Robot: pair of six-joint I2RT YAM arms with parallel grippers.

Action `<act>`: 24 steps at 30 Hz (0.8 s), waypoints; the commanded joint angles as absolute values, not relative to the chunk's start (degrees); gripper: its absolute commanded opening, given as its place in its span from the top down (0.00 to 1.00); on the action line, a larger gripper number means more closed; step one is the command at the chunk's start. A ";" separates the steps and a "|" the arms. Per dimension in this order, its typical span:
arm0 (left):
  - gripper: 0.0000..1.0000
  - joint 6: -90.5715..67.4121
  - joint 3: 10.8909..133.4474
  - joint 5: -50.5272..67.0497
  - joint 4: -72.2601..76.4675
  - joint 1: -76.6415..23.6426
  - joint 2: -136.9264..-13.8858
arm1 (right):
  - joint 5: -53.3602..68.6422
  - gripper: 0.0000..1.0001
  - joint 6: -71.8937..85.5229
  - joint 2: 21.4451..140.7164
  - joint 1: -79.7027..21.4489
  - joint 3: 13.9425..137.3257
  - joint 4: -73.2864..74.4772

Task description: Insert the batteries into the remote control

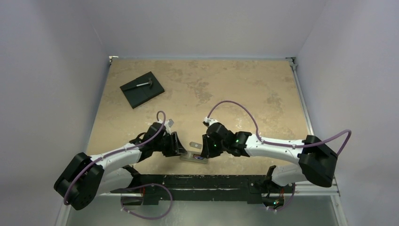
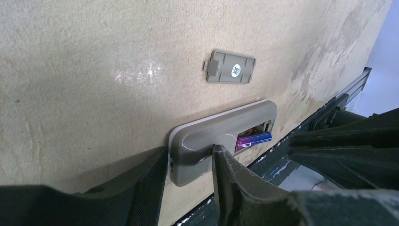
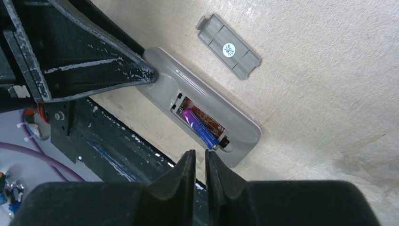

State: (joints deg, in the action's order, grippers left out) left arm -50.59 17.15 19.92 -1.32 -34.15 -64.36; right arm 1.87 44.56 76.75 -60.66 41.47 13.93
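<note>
Top view: remote control (image 1: 194, 157) lies near the desk's (image 1: 235, 89) front edge. Left wrist: left claw (image 2: 190, 150) clamps its end; likely light, stiff, slick, best held by side edges. Right wrist: right claw (image 3: 200, 153), nearly together, empty, above the recessed purple battery (image 3: 200, 126).

My left arm (image 1: 120, 154) and right arm (image 1: 277, 145) stretched inward, left gripper (image 2: 189, 162) jaws apart, right gripper (image 3: 200, 157) pinched nearly closed.

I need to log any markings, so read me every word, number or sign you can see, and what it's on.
None can be read.
The sticker on the cover: a dark mark, too blurred to read.
The battery in the remote: no legible label.
</note>
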 commanded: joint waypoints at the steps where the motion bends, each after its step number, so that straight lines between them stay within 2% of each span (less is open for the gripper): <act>1: 0.62 -50.99 14.72 18.06 -4.25 -35.68 -65.13 | 2.57 0.79 47.60 76.96 -60.29 40.74 11.29; 7: 0.65 -52.04 14.15 17.51 -3.44 -36.81 -65.02 | 1.73 0.76 49.14 76.66 -60.29 39.75 10.86; 24: 0.68 -54.16 12.97 16.10 -3.08 -38.89 -63.56 | -1.77 0.75 51.07 76.64 -60.29 38.95 13.17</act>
State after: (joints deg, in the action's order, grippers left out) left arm -54.46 15.31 17.41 1.06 -37.65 -62.74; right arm 0.86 49.58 77.25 -60.62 39.81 12.64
